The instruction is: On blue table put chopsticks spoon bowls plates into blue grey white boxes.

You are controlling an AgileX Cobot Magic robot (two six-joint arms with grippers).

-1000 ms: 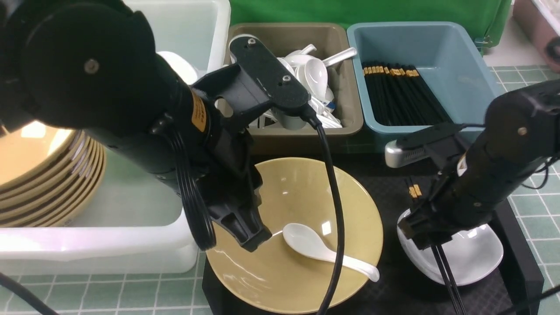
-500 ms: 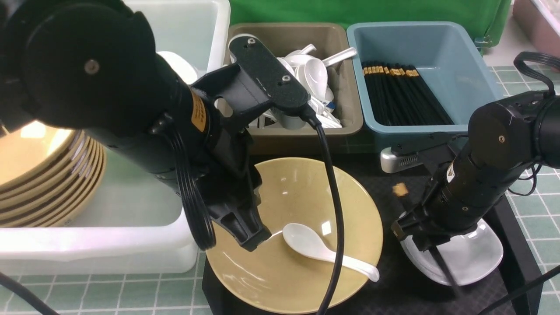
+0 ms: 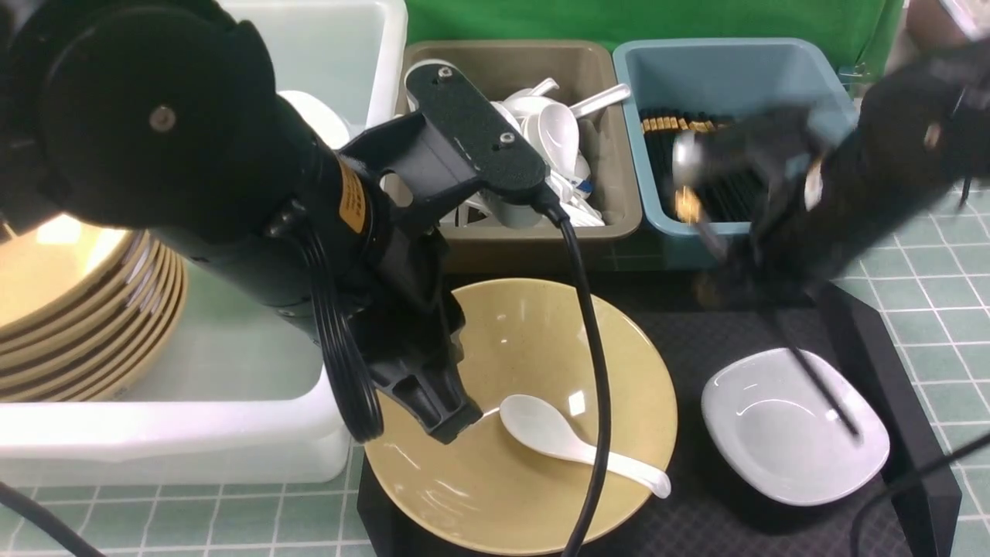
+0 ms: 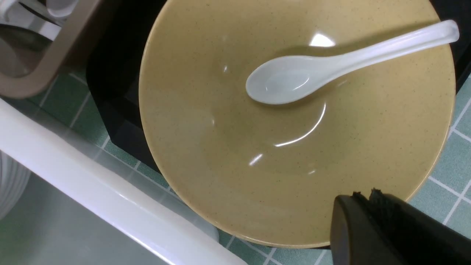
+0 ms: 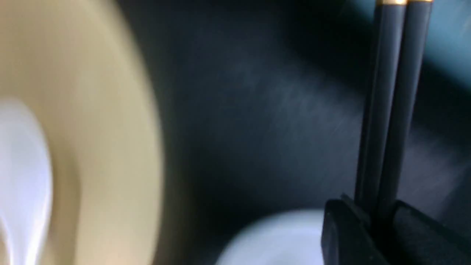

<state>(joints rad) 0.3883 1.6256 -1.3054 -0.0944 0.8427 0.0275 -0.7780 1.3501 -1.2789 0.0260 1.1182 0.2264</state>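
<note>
A green cloth (image 3: 619,19) is hanging across the back of the scene, filling the far edge of the front view and showing a few soft folds. Below it a table (image 3: 928,309) is stretching forward, its pale teal-green top crossed by thin white lines that are forming small squares. A black tray (image 3: 681,340) with a fine textured surface is lying on the table, its raised right wall standing above the grid. In the far right corner a pinkish shape (image 3: 919,11) is showing, too blurred to identify. Bright light is glinting in small white spots and casting soft shadows on the tray.
</note>
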